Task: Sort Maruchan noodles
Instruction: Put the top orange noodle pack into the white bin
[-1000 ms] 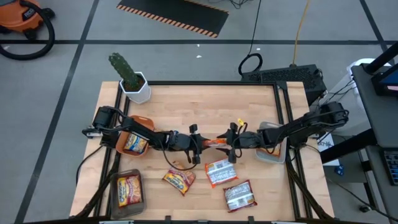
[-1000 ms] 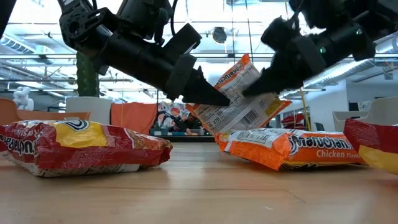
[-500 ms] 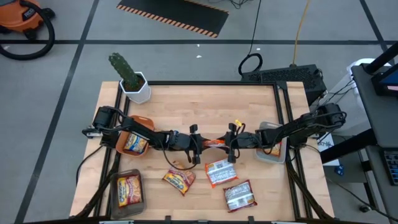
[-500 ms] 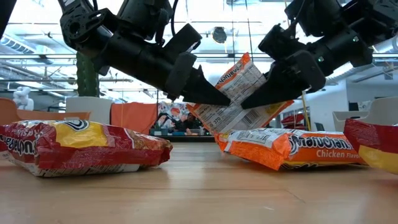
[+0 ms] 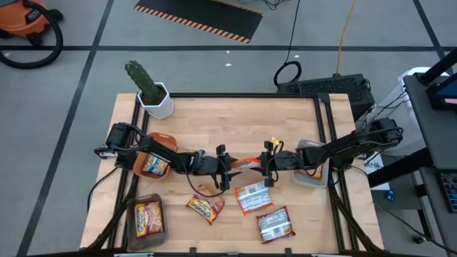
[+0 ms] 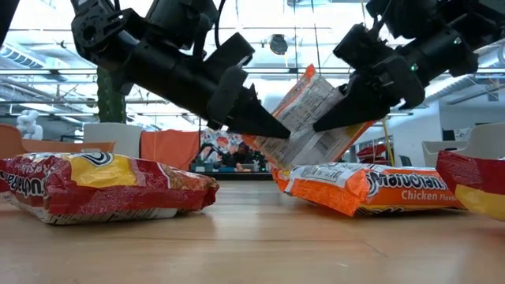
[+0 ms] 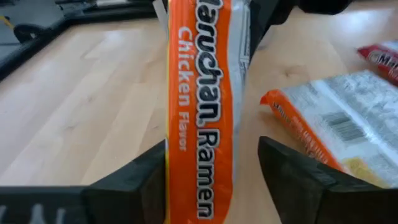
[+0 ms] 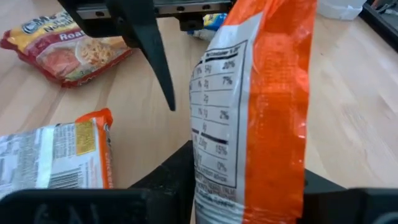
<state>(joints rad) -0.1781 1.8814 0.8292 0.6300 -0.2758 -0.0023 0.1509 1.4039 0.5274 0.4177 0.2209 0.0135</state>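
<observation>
An orange Maruchan chicken packet (image 5: 246, 163) hangs on edge above the table's middle, between my two grippers. My right gripper (image 5: 263, 165) comes from the right and is shut on it (image 8: 249, 124). My left gripper (image 5: 230, 165) comes from the left and is open, its fingers on either side of the packet's left end (image 7: 199, 124); a gap shows beside one finger (image 7: 292, 177). More packets lie flat on the table: a red-yellow one (image 5: 206, 207), an orange-white one (image 5: 253, 198) and a dark red-white one (image 5: 275, 223). My left gripper has one finger (image 7: 146, 183) close against the packet's face; I cannot tell whether it touches. My right gripper pinches the packet's right end (image 8: 249, 186) between its two fingers, one on each face. The fingers come from the table's right, slanting slightly down. The packet is clear of the table, on edge and tilted (image 6: 308, 118).
An orange bowl (image 5: 166, 140) at the left holds a packet. A grey tray (image 5: 147, 200) at the near left holds a red-yellow packet, and another grey tray (image 5: 308, 145) stands at the right under my right arm. A potted cactus (image 5: 151, 93) stands far left.
My right gripper has closed in on the packet's right end and taken hold. My left gripper's fingers have spread and let go. The packet has stayed in the air between them and tipped a little more upright.
</observation>
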